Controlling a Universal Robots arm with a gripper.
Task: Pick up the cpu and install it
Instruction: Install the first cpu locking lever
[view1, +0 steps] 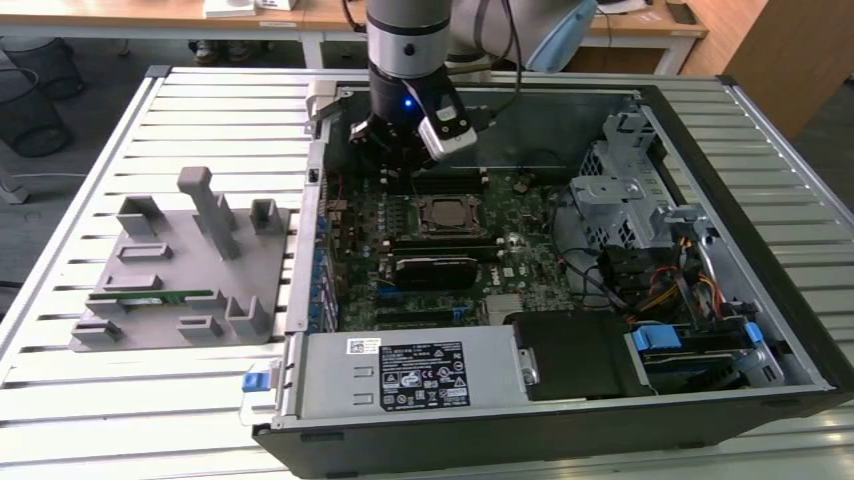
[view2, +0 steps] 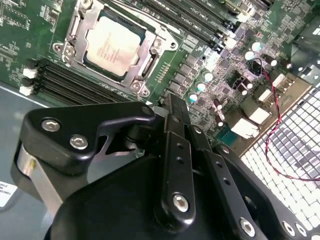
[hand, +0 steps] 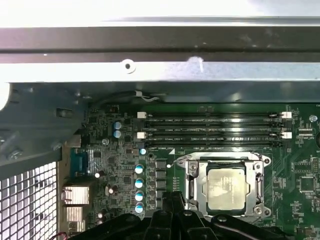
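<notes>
Inside both wrist views, cpu sits socketed.

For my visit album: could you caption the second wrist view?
The cpu sits in the motherboard socket, seen past the gripper.

hangs straight down from above, silver-and-black arm upright, wrist glowing blue. black gripper low at the arm's end, pointing downward. in the second wrist view, fingers pressed together in a closed line, nothing between them, gripper empty.
</notes>
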